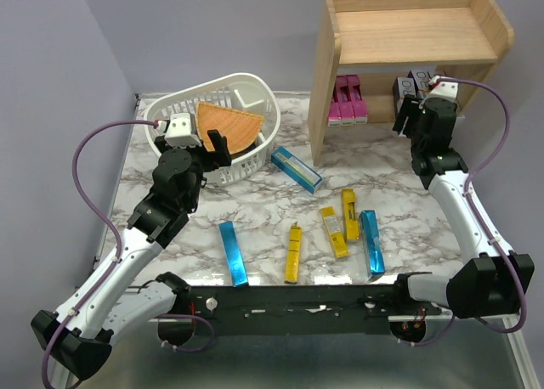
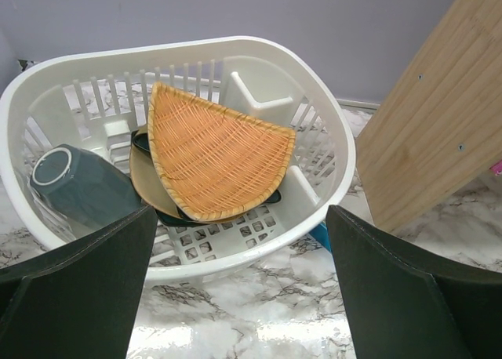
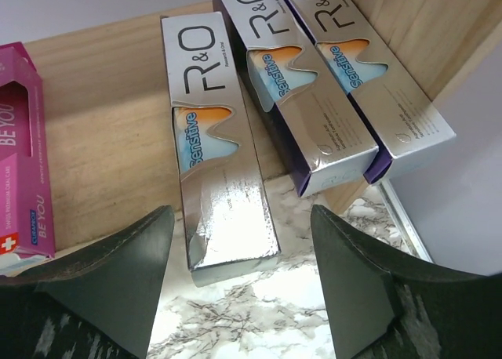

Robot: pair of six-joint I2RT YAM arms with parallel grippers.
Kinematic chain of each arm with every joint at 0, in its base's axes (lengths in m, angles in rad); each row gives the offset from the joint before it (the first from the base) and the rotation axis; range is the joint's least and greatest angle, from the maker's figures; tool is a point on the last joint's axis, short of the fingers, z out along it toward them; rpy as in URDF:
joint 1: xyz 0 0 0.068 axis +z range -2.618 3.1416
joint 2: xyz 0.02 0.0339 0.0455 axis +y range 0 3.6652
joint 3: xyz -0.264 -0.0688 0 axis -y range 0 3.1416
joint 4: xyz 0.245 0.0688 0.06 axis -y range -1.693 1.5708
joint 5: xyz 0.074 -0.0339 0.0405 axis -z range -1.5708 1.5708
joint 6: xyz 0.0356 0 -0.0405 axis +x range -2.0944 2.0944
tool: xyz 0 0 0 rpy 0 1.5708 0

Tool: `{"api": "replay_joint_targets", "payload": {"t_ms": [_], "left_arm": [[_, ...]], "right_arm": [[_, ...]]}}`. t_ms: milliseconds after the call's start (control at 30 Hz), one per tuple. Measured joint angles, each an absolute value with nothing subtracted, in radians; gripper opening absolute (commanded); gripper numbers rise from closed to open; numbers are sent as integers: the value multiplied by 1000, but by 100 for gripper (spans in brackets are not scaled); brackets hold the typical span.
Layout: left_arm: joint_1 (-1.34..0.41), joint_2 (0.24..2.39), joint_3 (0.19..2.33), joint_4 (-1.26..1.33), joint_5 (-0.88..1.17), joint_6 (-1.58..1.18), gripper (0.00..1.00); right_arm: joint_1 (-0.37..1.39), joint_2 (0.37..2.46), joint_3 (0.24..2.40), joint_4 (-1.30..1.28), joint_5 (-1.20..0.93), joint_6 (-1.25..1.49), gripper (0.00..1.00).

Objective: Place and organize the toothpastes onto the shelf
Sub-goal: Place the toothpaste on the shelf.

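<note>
Shelf [image 1: 408, 24]: one, wooden, two tiers.
Basket [image 1: 263, 100]: one, white and slotted, left of the shelf. It holds one orange woven wedge [image 2: 212, 155], one grey-blue cup [image 2: 78, 190] and dishes under the wedge.
Purple-silver cartons [image 3: 223, 139]: three, side by side at the right end of the shelf's lower tier, near ends jutting past its front edge.
Pink cartons [image 1: 348, 100]: at least two at the left end of that tier; exact count unclear.
Blue cartons [image 1: 232, 253]: three, on the table [image 1: 255, 202] before the shelf.
Yellow cartons [image 1: 333, 232]: three, before the shelf, between two blue ones.
Left arm: bent, wrist at the basket, well left of the shelf. The left gripper [image 2: 241, 218] has its fingers spread wide and holds nothing.
Right arm: extended to the shelf's lower tier. The right gripper [image 3: 241, 212] has its fingers spread wide either side of the leftmost purple-silver carton and is not touching it.
</note>
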State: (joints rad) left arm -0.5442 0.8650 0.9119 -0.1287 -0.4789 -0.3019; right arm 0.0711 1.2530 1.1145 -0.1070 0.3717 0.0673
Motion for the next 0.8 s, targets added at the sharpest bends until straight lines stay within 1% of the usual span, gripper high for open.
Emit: {"api": "replay_joint_targets", "payload": {"t_ms": [467,667,800], "left_arm": [[-544,865,912,-129,-479,-298,99],[-544,865,912,-129,-479,-295,99],[-544,865,912,-129,-479,-292,99]], "right_arm": [[72,1283,1123,-113,351,57,77],[72,1310,1123,-113,351,47,71],[72,1325,1123,-113,353,35,64]]}}
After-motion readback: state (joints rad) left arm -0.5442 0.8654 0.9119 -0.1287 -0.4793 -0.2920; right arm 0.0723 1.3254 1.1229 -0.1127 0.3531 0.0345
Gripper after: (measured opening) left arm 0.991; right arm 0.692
